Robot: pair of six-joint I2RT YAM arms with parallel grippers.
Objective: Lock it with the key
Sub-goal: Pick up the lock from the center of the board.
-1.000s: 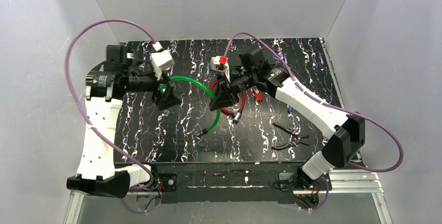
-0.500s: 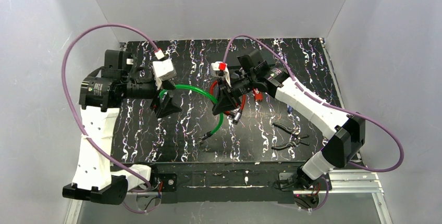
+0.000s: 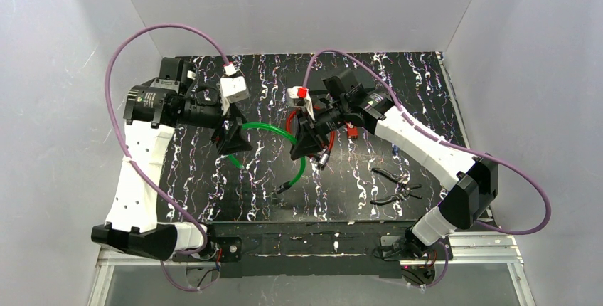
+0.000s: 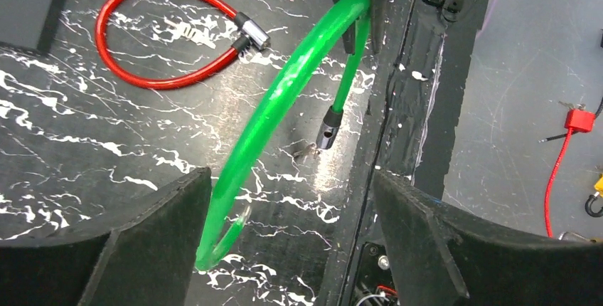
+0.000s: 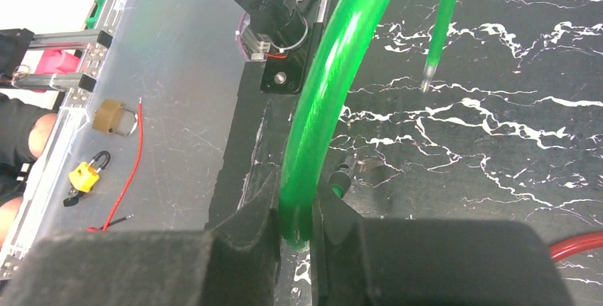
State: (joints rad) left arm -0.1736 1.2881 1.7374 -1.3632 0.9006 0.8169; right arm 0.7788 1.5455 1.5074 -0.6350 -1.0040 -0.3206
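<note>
both arms reach in over the table (image 3: 412, 85), wrists tipped down and facing each other. the right gripper (image 3: 306, 148) has its fingers pinched tight on the green cable lock (image 3: 271, 128), which arches across to the left gripper (image 3: 232, 144) and passes between fingers standing wide apart. there are two cable locks, the green one and a red cable lock (image 4: 135, 71) lying looped on the table, and one pair of pliers (image 3: 395, 185) lies by the right arm.

The green cable lock (image 4: 281, 92) is translucent; the red cable lock (image 4: 160, 84) has a silver end. The table (image 4: 71, 142) is black, streaked white.
</note>
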